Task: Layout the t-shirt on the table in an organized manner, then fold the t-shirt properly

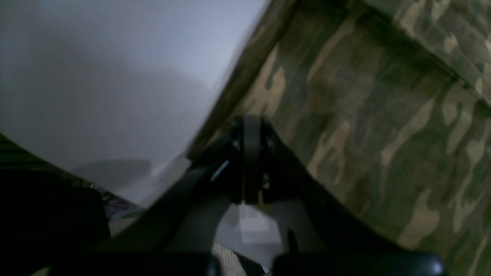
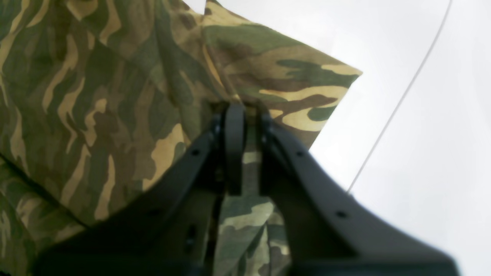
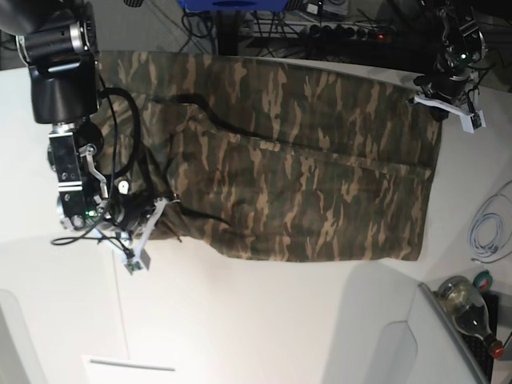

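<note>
Currently we pinch the camouflage t-shirt (image 3: 288,160) at two spots so it stretches flat across the white surface (image 3: 240,320): our right claw (image 2: 245,115) is clenched on a bunched edge, our left claw (image 1: 251,126) clenched at the hem.

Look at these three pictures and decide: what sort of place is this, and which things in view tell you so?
Probably a robotics lab or workshop. Two robot arms work a camouflage t-shirt on a white table, with tangled cables and a power strip behind it, and a bottle at the side.
</note>
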You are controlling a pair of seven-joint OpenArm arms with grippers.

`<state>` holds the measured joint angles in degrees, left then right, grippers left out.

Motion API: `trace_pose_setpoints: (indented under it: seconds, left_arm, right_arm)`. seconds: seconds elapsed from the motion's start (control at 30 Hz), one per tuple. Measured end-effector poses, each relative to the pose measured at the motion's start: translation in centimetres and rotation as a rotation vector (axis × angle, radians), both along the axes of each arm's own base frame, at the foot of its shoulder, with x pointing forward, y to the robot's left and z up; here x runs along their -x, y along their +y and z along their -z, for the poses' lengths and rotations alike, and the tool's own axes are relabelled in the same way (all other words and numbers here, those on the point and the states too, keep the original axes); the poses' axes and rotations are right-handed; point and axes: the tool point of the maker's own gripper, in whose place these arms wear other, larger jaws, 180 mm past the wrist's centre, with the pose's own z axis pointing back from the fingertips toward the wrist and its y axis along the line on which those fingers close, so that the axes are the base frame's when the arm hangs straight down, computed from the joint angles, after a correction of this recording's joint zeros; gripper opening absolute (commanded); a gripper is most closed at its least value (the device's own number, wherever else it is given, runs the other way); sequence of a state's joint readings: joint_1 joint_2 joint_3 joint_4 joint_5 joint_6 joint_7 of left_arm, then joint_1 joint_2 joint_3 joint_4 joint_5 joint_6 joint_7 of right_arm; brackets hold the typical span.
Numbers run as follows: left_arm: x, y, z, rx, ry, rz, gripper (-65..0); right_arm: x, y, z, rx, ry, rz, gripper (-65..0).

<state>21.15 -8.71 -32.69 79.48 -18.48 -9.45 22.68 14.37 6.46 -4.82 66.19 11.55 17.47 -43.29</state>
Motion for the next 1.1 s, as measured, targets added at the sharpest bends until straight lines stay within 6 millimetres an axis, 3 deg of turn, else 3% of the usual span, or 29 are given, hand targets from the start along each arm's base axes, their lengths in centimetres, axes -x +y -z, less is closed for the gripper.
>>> trace_pose_setpoints:
  seconds: [0.17,0.33,0.47,0.7,0.93,1.1]
  left_arm:
    - [0.1,0.0,-0.3,-0.005,0.000,0.005,-65.0]
    - [-0.8,0.2,-2.5,-0.017,-0.013,0.025,-65.0]
    - [-0.8,2.6,-3.4,-0.023,0.006,-0.061,-65.0]
    - [-2.9,1.5,-3.7,-0.002,-0.031,-0.040,-65.0]
    - [-5.5,-1.7,-0.9,0.080,0.000,0.019,-65.0]
    - [-6.0,-1.6,0.6,0.110,0.022,-0.006,-65.0]
  right_arm:
    - [-0.1,0.2,-0.1,-0.005,-0.003,0.001,-64.4]
    - [-0.1,0.3,-2.9,0.021,-0.044,-0.022,-64.4]
    - [0.6,0.7,-4.7,0.013,-0.079,-0.026,-64.4]
    - [3.9,-2.0,-6.4,0.013,-0.097,0.080,-64.4]
    - [10.0,-0.7,-6.6,0.006,-0.074,0.055,-64.4]
    - [12.5,-0.5,-7.0,0.002,-0.077,0.051,-64.4]
